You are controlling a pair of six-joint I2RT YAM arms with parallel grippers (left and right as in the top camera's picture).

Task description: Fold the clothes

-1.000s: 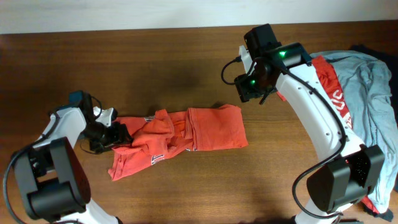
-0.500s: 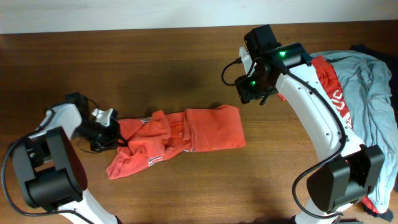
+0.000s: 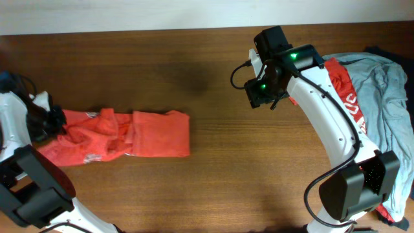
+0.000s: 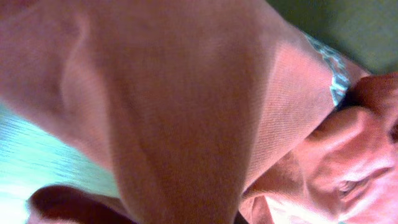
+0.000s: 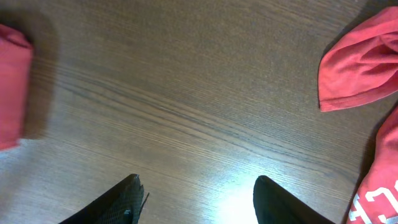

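The brown wooden table [image 3: 194, 58] is bare across its centre, between the task garment and the right arm. The garment's left end lies close to the table's left edge. The orange-red cotton T-shirt [image 3: 139, 133] lies stretched left to right: crumpled at the left, flat and straight-edged at the right, with pale lettering partly visible. The left gripper [image 3: 50, 122] pinches the bunched left end; cloth fills its wrist view. The right gripper [image 5: 199, 202] hangs over bare wood, its 2 fingers spread, holding nothing. A red lettered shirt [image 3: 349, 97] and a grey-blue shirt [image 3: 385, 77] are heaped at the right edge, partly under the right arm.
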